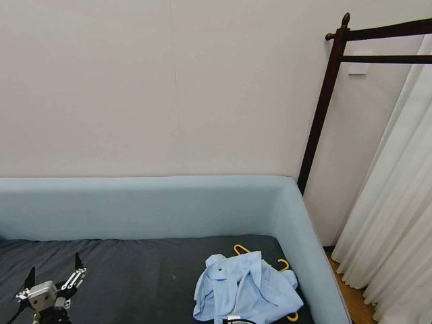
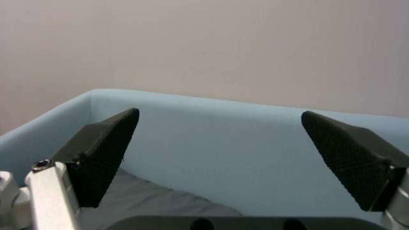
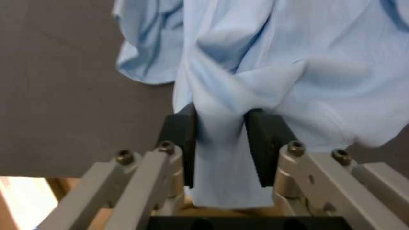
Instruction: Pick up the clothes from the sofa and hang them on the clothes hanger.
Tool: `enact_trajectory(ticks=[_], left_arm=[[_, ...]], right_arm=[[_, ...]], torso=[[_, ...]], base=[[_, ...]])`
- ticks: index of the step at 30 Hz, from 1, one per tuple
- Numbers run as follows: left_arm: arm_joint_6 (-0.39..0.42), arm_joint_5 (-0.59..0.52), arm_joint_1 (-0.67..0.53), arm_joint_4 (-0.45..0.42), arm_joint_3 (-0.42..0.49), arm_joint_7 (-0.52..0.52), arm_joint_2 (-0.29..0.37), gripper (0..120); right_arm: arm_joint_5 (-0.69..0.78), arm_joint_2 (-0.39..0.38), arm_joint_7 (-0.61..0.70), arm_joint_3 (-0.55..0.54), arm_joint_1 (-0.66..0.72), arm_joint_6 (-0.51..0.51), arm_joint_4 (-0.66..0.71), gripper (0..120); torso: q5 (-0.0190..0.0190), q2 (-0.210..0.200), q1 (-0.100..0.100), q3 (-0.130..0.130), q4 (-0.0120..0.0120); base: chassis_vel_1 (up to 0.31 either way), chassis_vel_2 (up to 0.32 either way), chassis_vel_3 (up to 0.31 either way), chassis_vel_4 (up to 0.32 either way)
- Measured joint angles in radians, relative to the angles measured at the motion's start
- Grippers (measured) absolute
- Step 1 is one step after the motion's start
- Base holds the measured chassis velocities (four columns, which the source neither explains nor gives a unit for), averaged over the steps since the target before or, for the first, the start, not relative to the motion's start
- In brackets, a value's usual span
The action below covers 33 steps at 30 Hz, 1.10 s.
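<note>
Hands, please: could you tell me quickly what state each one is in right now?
Left hand: open, holding nothing, over the sofa.
Right hand: partly open and opening, at the blue shirt.

light: soft, even | brightest — curtain (image 1: 398,202) (right side) | shadows: faint

A plain pale wall (image 1: 169,81) fills the back. White curtains (image 1: 398,223) hang at the right, down to a wooden floor (image 1: 352,298). A light-blue sofa (image 1: 148,206) with a dark seat (image 1: 121,270) stands against the wall, a dark rack (image 1: 324,101) beside its end.
</note>
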Motion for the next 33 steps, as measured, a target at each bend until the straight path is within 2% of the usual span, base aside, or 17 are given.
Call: enact_trajectory(ticks=[1,5,6,8,12,13,16,17,19,21,23,28,30,33], left_arm=[[0.0,0.0,0.0,0.0,0.0,0.0,0.0,100],[0.004,0.001,0.003,-0.001,-0.001,0.0,-0.002,100],[0.004,0.001,0.003,-0.001,-0.001,0.0,-0.002,100],[0.005,0.009,0.005,-0.003,-0.001,0.0,-0.004,100],[0.005,0.024,0.011,-0.011,0.004,0.0,-0.014,100],[0.005,0.024,0.011,-0.011,0.004,0.0,-0.014,100],[0.005,0.043,0.02,-0.016,0.012,0.0,-0.023,100],[0.005,0.043,0.02,-0.016,0.012,0.0,-0.023,100],[0.006,0.055,0.028,-0.027,0.019,0.001,-0.029,100],[0.012,0.063,0.038,-0.042,0.021,0.001,-0.033,100],[0.015,0.065,0.041,-0.047,0.021,0.001,-0.035,100],[0.018,0.073,0.059,-0.058,0.006,0.0,-0.041,100],[0.018,0.073,0.06,-0.058,0.004,-0.001,-0.041,100],[0.018,0.076,0.069,-0.063,-0.008,-0.003,-0.048,100]], right_arm=[[0.0,0.0,0.0,0.0,0.0,0.0,0.0,32],[0.135,-0.08,0.06,0.05,-0.022,-0.089,0.164,50],[0.135,-0.08,0.06,0.05,-0.022,-0.089,0.164,50],[0.178,-0.123,0.066,0.085,-0.037,-0.119,0.222,59],[0.204,-0.18,-0.039,0.193,-0.014,-0.107,0.241,76],[0.204,-0.18,-0.039,0.193,-0.014,-0.107,0.241,76],[0.156,-0.188,-0.324,0.285,0.065,-0.025,0.102,90],[0.156,-0.188,-0.324,0.285,0.065,-0.025,0.102,90],[0.063,-0.173,-0.531,0.321,0.119,0.054,-0.059,98],[-0.008,-0.146,-0.667,0.326,0.178,0.12,-0.218,100],[-0.016,-0.136,-0.687,0.327,0.199,0.12,-0.263,100],[-0.041,-0.06,-0.74,0.357,0.333,0.059,-0.505,100],[-0.051,-0.054,-0.75,0.363,0.343,0.059,-0.526,100],[-0.137,-0.019,-0.848,0.397,0.393,0.055,-0.67,100]], torso=[[0.0,0.0,0.0,0.0,0.0],[-0.0001,0.0,0.0,0.0,-0.0001],[-0.0001,0.0,0.0,0.0,-0.0001],[0.0,0.0,0.0,0.0,-0.0002],[0.0001,0.0,0.0,0.0,-0.0004],[0.0001,0.0,0.0,0.0,-0.0004],[0.0,0.0,0.0,0.0,0.0001],[0.0,0.0,0.0,0.0,0.0001],[0.0003,0.0,0.0,0.0,0.0001],[0.0003,0.0,0.0,0.0,-0.0001],[0.0003,0.0,0.0,0.0,-0.0002],[0.0,0.0,0.0,0.0,0.0002],[-0.0001,0.0,0.0,0.0,0.0002],[0.0,0.0,0.0,0.0,0.0001]], base=[[0.0,0.0,0.0,0.0],[0.0,0.0,0.0,0.0],[0.0,0.0,0.0,0.0],[0.0,0.0,0.0,0.0],[0.0,0.0,0.0,0.0],[0.0,0.0,0.0,0.0],[0.0,0.0,0.0,0.0],[0.0,0.0,0.0,0.0],[0.0,0.0,0.0,0.0],[0.0,0.0,0.0,0.0],[0.0,0.0,0.0,0.0],[0.0,0.0,0.0,0.0],[0.0,0.0,0.0,0.0],[0.0,0.0,0.0,0.0]])
